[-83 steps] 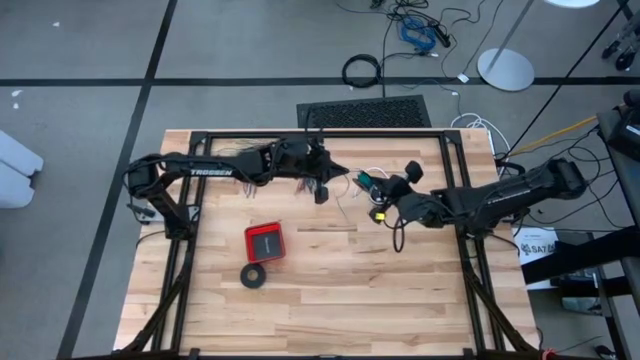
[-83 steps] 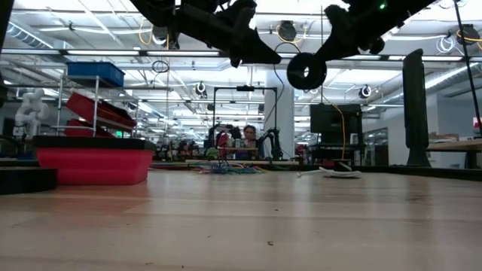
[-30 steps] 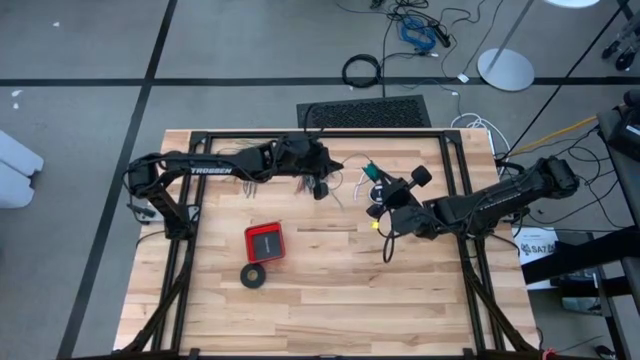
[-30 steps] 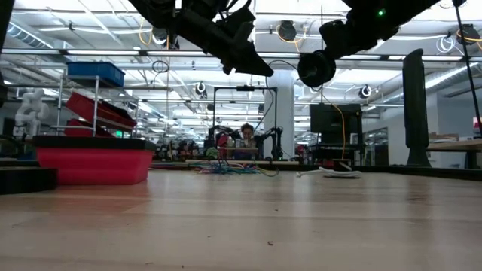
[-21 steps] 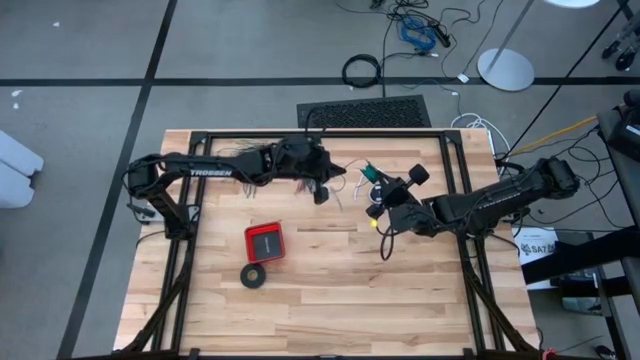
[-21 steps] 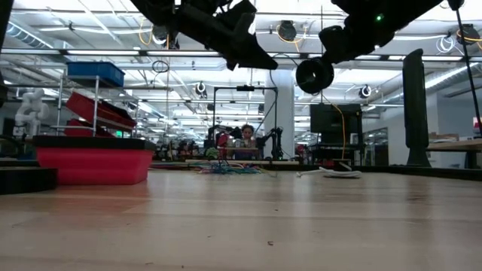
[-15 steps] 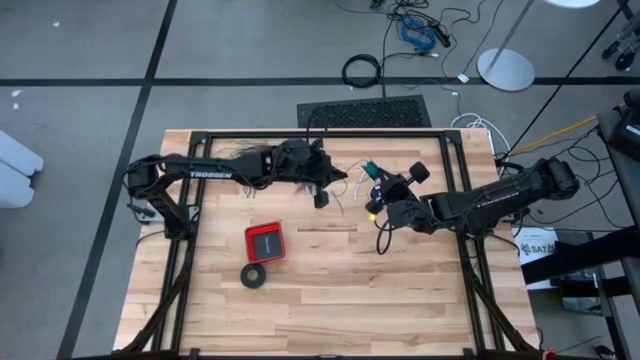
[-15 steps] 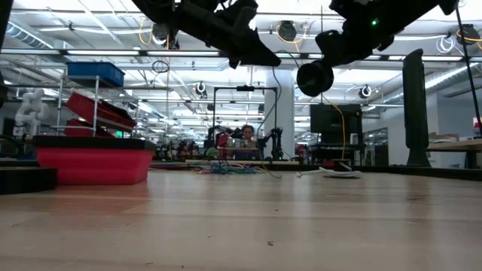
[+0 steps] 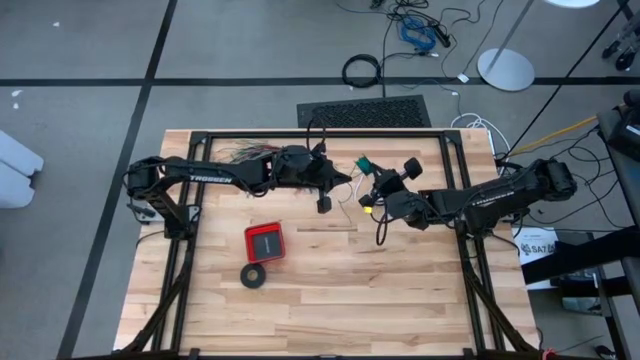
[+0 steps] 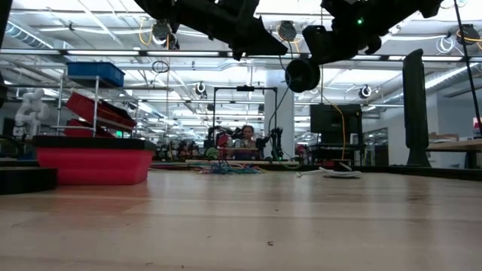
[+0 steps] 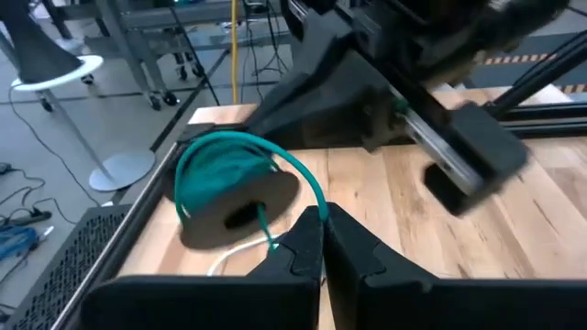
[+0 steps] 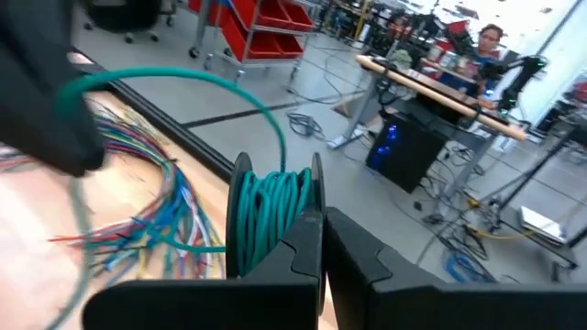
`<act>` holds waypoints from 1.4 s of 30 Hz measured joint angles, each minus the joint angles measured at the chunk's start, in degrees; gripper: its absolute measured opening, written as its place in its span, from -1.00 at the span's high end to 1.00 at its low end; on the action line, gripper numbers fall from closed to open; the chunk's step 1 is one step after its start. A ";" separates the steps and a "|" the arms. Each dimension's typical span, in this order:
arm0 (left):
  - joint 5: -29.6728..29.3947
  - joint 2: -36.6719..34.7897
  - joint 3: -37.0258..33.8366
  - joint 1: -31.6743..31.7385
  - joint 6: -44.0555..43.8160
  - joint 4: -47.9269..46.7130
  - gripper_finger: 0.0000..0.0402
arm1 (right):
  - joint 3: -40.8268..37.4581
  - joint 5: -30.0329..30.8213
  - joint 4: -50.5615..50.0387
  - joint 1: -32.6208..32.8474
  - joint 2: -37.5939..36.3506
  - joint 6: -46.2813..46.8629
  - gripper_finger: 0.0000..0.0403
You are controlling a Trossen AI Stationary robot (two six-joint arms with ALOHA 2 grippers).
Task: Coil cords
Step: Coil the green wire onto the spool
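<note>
— At the bottom centre of my left wrist view, my left gripper [image 11: 321, 220] has its fingers pressed together on the teal-green wire [image 11: 292, 170], pinching the free strand.

— And your other one?

— At the bottom centre of the right wrist view, my right gripper [image 12: 321, 240] is clamped shut on the spool [image 12: 271, 215], which carries a stack of teal turns.

— Where is that in the high view?

— Mid-frame, slightly above centre: the two grippers nearly meet, both raised off the table [image 9: 400, 300], a short arc of wire spanning between them.

— How far along, by your reckoning?

— Most of the teal wire looks wound; what remains seems to be that loose arc and its tail. A thin white cord [image 11: 234, 257] trails below the spool, and I judge it not yet coiled.

— Farther off?

— The bundle of many-coloured wires [image 12: 147, 220] lies fanned on the wood. Toward the lower left in the high view are a red box [image 9: 264, 241] and a black tape ring [image 9: 253, 275].
</note>
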 joint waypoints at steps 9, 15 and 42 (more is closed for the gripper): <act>-0.13 3.05 0.00 -1.23 -1.42 0.21 0.97 | 0.00 -0.83 8.88 -0.17 3.58 -1.44 1.00; -0.70 6.29 0.00 -2.40 -1.53 2.19 0.97 | 0.00 -2.47 12.82 -0.81 3.80 -2.59 1.00; -12.70 11.19 0.07 -1.50 -2.96 8.51 0.92 | 0.00 -5.19 19.33 -1.49 3.73 -0.21 1.00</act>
